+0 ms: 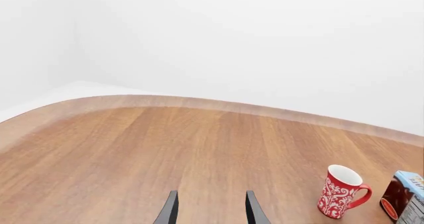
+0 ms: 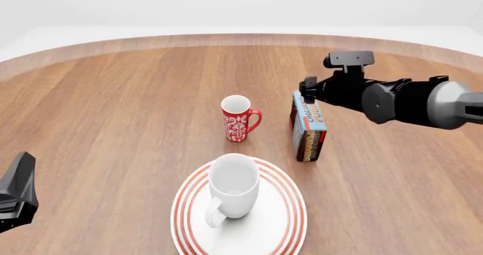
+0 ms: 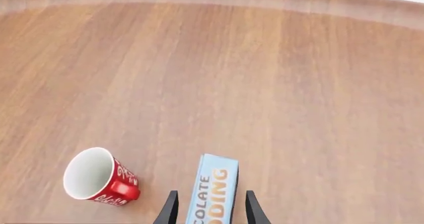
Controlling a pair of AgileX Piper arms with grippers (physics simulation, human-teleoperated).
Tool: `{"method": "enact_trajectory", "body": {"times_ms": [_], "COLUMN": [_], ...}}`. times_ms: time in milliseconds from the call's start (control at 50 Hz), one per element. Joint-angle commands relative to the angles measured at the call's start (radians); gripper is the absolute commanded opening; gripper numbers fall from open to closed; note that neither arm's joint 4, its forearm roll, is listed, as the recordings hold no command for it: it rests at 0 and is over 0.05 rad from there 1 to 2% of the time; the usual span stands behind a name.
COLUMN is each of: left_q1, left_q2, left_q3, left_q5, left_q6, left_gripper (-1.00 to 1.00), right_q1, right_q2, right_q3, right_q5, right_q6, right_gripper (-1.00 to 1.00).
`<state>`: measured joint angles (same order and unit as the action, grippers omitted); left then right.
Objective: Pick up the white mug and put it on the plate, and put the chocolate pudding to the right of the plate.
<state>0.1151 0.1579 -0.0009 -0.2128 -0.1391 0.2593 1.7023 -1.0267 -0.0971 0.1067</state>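
Observation:
The white mug (image 2: 234,187) stands upright on the plate (image 2: 297,210) near the front edge of the table, its handle toward the front. Behind and to the right of the plate, the chocolate pudding (image 2: 308,128) carton stands on edge. My right gripper (image 2: 306,92) is at the carton's far top end. In the right wrist view the right gripper (image 3: 210,210) is open, its fingers straddling the chocolate pudding (image 3: 213,184) with small gaps on both sides. My left gripper (image 1: 210,211) is open and empty over bare wood at the front left.
A red mug (image 2: 240,118) with a white floral pattern stands just left of the carton and behind the plate. It also shows beside the carton in both wrist views: red mug (image 3: 99,177), red mug (image 1: 341,191). The round table edge (image 2: 241,37) curves at the back.

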Motion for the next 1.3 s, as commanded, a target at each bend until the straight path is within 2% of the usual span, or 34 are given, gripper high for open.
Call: {"method": "enact_trajectory", "body": {"times_ms": [20,880,900,940,1300], "left_q1": [-0.001,0.000,0.000,-0.001,-0.005], "left_q2": [0.003,-0.001,0.045,0.054,0.048], "left_q3": [0.000,0.000,0.000,0.000,0.000], "left_q5": [-0.002,0.002,-0.044,-0.053,-0.047], "left_q6": [-0.001,-0.005,-0.008,-0.008,-0.014], "left_gripper": [1.00,1.00,1.00,1.00,1.00], "right_q1": [0.002,0.003,0.003,0.003,0.006], "right_q2": [0.015,0.085,0.086,0.089,0.111], "right_q3": [-0.005,-0.039,-0.040,-0.042,-0.053], "right_q5": [-0.001,0.012,0.012,0.013,0.020], "right_q6": [-0.005,-0.014,-0.014,-0.016,-0.015], "right_gripper": [1.00,1.00,1.00,1.00,1.00]}}
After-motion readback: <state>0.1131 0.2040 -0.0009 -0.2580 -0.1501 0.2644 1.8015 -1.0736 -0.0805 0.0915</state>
